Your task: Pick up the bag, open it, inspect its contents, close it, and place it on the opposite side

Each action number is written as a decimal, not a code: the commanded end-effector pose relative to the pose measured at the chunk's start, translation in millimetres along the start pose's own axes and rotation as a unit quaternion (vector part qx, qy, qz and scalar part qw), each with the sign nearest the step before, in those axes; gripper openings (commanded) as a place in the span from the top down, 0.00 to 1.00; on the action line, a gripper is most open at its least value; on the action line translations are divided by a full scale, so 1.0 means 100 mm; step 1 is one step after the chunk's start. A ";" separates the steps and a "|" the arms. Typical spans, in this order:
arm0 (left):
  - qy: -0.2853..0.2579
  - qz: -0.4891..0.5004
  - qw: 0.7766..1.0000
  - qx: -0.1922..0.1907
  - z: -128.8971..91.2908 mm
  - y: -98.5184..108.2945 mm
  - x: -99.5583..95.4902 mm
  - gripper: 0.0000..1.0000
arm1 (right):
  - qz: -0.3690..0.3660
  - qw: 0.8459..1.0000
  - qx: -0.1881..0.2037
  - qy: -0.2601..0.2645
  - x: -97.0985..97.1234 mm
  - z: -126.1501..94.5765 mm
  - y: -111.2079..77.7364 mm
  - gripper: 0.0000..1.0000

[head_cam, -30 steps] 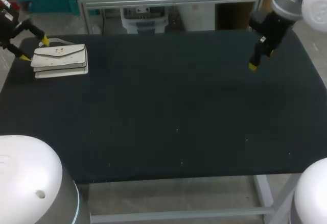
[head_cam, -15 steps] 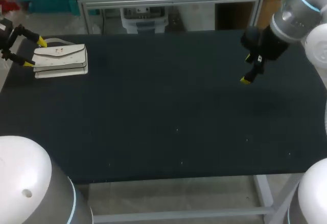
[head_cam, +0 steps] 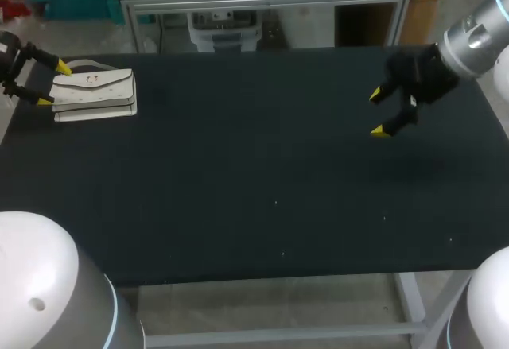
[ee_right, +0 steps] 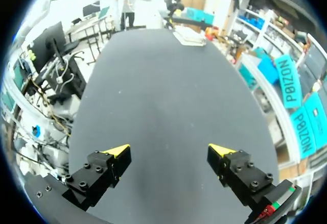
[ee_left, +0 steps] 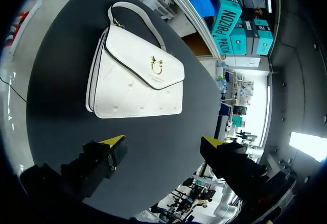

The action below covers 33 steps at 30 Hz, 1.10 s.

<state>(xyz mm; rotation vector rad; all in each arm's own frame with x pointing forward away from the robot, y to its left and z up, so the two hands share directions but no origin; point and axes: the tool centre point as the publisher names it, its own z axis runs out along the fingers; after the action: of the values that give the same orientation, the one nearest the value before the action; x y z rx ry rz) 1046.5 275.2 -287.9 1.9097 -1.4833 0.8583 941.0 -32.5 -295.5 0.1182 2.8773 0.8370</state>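
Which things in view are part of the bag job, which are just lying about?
Job: white flap handbag with gold clasp; left claw, open near it; right claw, open.
Not the job: black table, just bearing the handbag.

White bag, gold clasp, black-edged flap, white-flecked black table

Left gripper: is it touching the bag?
Apart. The left wrist view shows it: the open left gripper sits short of the white bag, with a strip of bare dark table between its yellow tips and the bag's near edge.
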 end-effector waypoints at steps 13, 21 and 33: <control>0.010 -0.004 1.000 -0.001 -0.03 -0.39 -0.56 0.18 | -0.026 0.999 -0.023 0.039 0.11 0.46 0.16 0.00; 0.033 -0.007 0.999 0.003 0.10 -0.59 -0.68 0.51 | -0.045 0.997 -0.031 0.055 0.19 0.56 0.22 0.00; 0.038 0.002 0.999 -0.015 0.30 -0.59 -0.68 1.00 | -0.051 0.996 -0.034 0.071 0.24 0.64 0.25 0.00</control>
<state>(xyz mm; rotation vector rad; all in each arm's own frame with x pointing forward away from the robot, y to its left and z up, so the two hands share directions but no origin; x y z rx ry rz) 1088.5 305.5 -357.8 1.9280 -1.4323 0.9751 925.7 25.1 -338.0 -0.0889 2.9497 0.9486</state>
